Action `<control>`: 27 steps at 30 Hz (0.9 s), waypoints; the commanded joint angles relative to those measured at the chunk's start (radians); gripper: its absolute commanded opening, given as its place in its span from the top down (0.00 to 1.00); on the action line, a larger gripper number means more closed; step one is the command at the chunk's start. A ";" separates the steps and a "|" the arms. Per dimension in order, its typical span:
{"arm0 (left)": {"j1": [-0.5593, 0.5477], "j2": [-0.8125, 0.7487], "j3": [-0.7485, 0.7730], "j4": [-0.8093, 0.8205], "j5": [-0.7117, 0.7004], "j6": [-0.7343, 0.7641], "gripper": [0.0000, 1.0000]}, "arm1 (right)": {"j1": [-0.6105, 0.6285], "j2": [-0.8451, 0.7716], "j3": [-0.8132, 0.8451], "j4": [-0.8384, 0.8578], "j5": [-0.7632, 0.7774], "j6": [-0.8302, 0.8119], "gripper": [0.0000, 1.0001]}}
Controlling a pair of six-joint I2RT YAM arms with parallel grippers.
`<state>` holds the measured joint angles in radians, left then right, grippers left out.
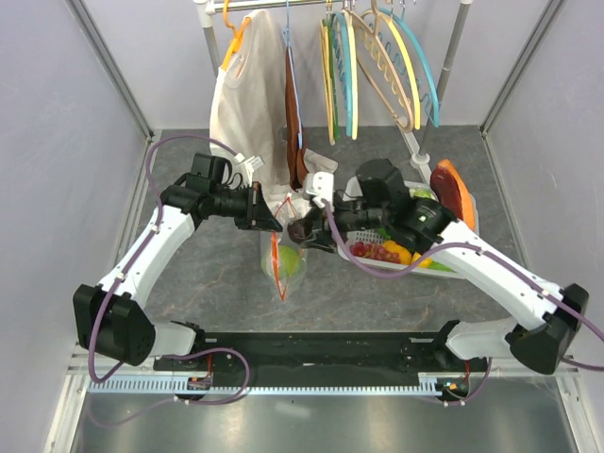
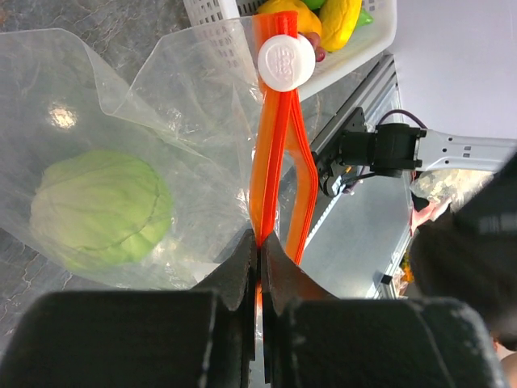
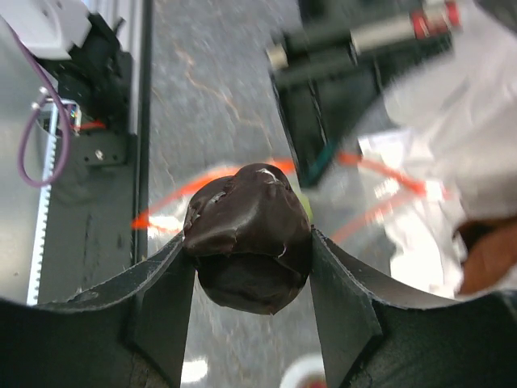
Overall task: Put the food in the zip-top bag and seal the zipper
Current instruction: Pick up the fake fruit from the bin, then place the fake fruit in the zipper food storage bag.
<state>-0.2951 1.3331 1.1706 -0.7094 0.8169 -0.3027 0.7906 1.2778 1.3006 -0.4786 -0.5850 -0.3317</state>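
The clear zip-top bag (image 1: 281, 269) hangs from my left gripper (image 1: 276, 223), which is shut on the orange-red zipper (image 2: 271, 162) near one end. A white round slider (image 2: 284, 62) sits at the strip's far end, and the two halves of the strip stand apart. Inside the bag (image 2: 186, 121) lies a round pale-green piece of food (image 2: 101, 210). My right gripper (image 1: 302, 230) is right beside the left one, above the bag's mouth. In the right wrist view that gripper (image 3: 249, 240) is shut on a glossy dark-brown piece of food (image 3: 242, 210), with the blurred orange zipper (image 3: 174, 198) below it.
A white slotted basket (image 1: 472, 222) at the right holds red, yellow, green and orange toy food (image 1: 389, 251). A clothes rail at the back carries a white garment (image 1: 247, 104) and coloured hangers (image 1: 377, 57). Grey walls close in both sides.
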 commanded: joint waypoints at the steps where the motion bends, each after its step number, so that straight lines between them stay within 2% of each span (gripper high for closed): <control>1: -0.001 0.006 0.003 -0.013 0.010 -0.018 0.98 | 0.073 0.087 0.084 0.084 0.008 0.023 0.50; 10: 0.011 -0.017 0.001 -0.015 0.050 -0.023 0.98 | 0.081 0.173 -0.046 0.121 0.117 -0.096 0.50; 16: 0.010 -0.028 -0.003 -0.016 0.070 -0.021 0.98 | 0.075 0.215 -0.032 0.080 0.258 -0.119 0.49; 17: 0.010 -0.029 -0.005 -0.015 0.068 -0.022 0.98 | 0.073 0.225 -0.017 0.062 0.275 -0.101 0.46; 21: 0.011 -0.029 -0.008 -0.015 0.067 -0.019 0.98 | 0.075 0.238 0.034 -0.003 0.313 -0.043 0.15; 23: 0.010 -0.028 -0.003 -0.015 0.062 -0.016 0.98 | 0.075 0.201 0.029 0.003 0.289 -0.035 0.05; 24: 0.011 -0.026 -0.002 -0.015 0.056 -0.010 0.98 | 0.075 0.187 0.031 0.002 0.280 -0.033 0.02; 27: 0.013 -0.022 -0.006 -0.015 0.053 -0.009 0.98 | 0.073 0.109 0.020 -0.015 0.251 -0.044 0.03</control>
<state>-0.2874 1.3319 1.1706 -0.7128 0.8482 -0.3031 0.8665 1.4952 1.2804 -0.4732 -0.3126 -0.3851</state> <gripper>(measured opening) 0.033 0.978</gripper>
